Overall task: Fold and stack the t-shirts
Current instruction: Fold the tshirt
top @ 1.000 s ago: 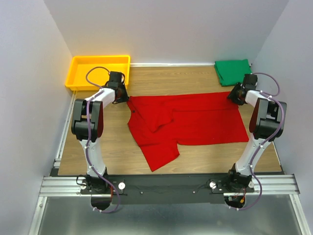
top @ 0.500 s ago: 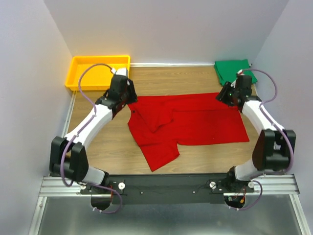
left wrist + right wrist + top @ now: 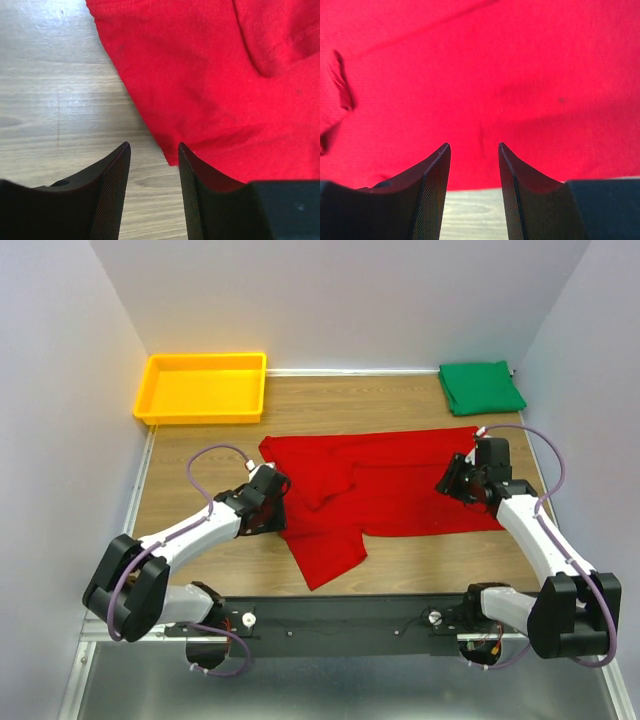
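The left fingers [image 3: 112,190] stand apart with nothing between them. Just in front of their tips lies a corner of the bright red cloth t-shirt [image 3: 210,75], on the pale wooden table [image 3: 50,100]. The right fingers [image 3: 432,190] are also apart and empty. They hang over the red cloth, and its near edge shows between them.

A second ago both arms reached to the far corners of the red t-shirt, the left one near the yellow plastic tray [image 3: 205,388]. Now both have drawn back toward the near side. The left fingers came down along the left border of the shirt and the right fingers along its right part. The shirt itself has not moved. It lies spread in the middle of the table, with one sleeve turned inward and a flap pointing to the near edge.

I judge that the far edge is finished for now and that the arms are getting ready to take the near side for a next fold. The solid green t-shirt [image 3: 482,387] lies already folded in the far right corner, well apart, so only the red one is left to fold and stack.
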Controlling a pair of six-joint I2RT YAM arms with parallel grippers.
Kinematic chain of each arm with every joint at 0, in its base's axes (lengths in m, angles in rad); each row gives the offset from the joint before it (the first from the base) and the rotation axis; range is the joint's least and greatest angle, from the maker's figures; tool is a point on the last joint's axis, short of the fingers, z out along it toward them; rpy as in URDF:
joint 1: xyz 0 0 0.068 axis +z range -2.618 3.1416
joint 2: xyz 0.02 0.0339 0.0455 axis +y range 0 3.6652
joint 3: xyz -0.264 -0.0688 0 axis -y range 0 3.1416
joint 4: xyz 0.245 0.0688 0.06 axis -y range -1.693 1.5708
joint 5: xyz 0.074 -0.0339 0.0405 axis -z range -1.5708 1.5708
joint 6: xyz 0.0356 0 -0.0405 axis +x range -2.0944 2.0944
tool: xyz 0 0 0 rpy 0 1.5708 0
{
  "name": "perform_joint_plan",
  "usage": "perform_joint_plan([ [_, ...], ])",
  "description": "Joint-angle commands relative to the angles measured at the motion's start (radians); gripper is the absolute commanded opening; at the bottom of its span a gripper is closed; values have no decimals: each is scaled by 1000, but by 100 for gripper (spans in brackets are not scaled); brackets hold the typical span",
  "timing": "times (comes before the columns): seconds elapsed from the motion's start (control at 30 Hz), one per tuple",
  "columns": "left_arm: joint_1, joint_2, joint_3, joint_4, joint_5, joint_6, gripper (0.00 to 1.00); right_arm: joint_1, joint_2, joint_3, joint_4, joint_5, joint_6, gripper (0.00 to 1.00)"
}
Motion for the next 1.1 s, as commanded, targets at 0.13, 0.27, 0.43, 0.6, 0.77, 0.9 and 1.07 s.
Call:
perform_joint_plan([
  [0.13,-23,54,10,32,-23,-95,45,5,-66,-63,-37,-22,-7,51],
  [0.27,-40,86,24,14,-30,-104,43,5,-84,-59,-37,-11,-9,51],
  [0.43,-46,111,24,14,-37,-115,39,5,-84,-59,-37,-11,-9,51],
  [0.6,-54,158,36,11,-38,-112,39,5,-86,-59,-37,-13,-9,51],
  [0.77,-57,178,48,-12,-59,-122,28,5,-86,-61,-35,-13,-7,51],
  [0.9,-57,155,64,-76,-110,-130,11,5,-90,-58,-38,16,-1,51],
  [1.07,-39,135,68,-126,-194,-102,0,5,-86,-59,-66,85,48,61],
])
